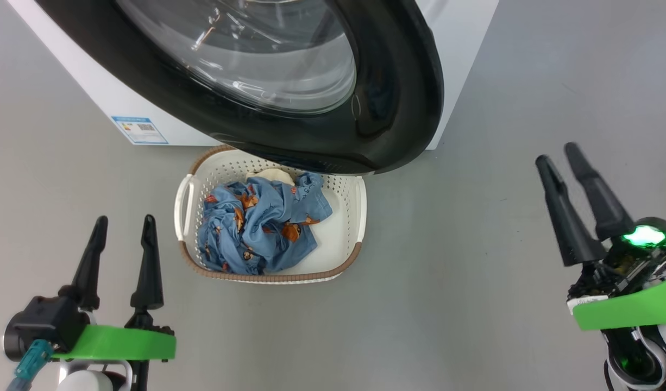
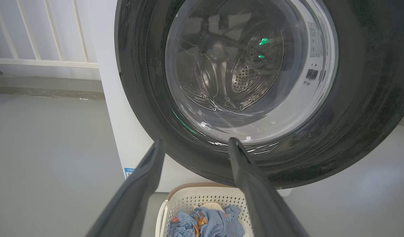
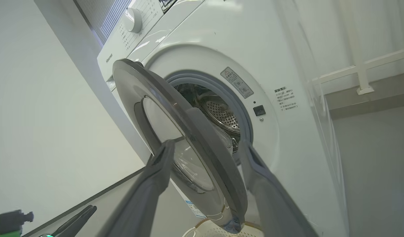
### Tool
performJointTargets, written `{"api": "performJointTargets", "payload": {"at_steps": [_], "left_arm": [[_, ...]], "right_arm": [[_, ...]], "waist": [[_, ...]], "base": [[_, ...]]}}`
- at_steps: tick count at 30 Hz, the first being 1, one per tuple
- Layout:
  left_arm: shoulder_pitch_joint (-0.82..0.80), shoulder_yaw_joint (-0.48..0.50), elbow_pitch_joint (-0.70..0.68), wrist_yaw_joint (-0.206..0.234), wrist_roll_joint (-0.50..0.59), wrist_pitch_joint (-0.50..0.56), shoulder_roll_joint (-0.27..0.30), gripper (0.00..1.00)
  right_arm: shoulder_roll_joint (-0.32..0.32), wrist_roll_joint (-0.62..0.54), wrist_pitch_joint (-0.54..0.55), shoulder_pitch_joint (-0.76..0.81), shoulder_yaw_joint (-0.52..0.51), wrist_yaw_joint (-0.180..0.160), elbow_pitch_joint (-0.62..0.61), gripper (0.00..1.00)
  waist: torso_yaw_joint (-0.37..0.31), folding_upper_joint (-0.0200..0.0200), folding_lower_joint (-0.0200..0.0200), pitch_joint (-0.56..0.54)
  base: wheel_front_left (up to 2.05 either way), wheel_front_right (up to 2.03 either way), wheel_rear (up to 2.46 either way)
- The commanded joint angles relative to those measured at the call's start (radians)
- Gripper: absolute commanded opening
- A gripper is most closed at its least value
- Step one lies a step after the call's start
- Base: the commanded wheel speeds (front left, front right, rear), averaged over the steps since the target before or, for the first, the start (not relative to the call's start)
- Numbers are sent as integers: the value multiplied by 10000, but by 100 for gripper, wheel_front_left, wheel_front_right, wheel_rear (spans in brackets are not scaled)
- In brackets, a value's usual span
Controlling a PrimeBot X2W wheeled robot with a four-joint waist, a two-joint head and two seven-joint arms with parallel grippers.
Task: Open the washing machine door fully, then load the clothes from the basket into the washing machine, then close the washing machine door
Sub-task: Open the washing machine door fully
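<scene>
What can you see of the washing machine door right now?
The washing machine door is a round glossy black ring around a clear bulging glass window. It stands partly open, swung out from the washing machine, its lower edge overhanging the far end of the basket. Nothing touches it; the left gripper and the right gripper are clear of it.

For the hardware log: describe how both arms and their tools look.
Left tool: two long tapering black fingers, black housing, bright green bracket, teal cable plug, white forearm below. Right tool: same fingers and green bracket, plus a glowing green light.
</scene>
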Motion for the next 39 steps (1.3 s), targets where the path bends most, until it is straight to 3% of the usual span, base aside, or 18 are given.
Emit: {"api": "performJointTargets", "payload": {"at_steps": [1, 8, 22, 39], "left_arm": [[116, 328, -325, -33, 72, -80, 212, 100], [133, 326, -361, -33, 63, -80, 155, 100], [117, 378, -397, -33, 42, -80, 73, 100], [141, 426, -402, -33, 46, -80, 28, 100]], "right_arm": [[253, -664, -115, 270, -334, 29, -196, 100], [1190, -2052, -120, 664, -932, 29, 209, 100], [1270, -3704, -121, 603, -470, 29, 1164, 100], [1566, -4614, -122, 777, -847, 29, 695, 100]], "waist": [[24, -1, 0, -9], [93, -1, 0, -28], [190, -1, 0, -25], [198, -1, 0, -79]], "base": [[0, 0, 0], [0, 0, 0], [0, 0, 0], [0, 0, 0]]}}
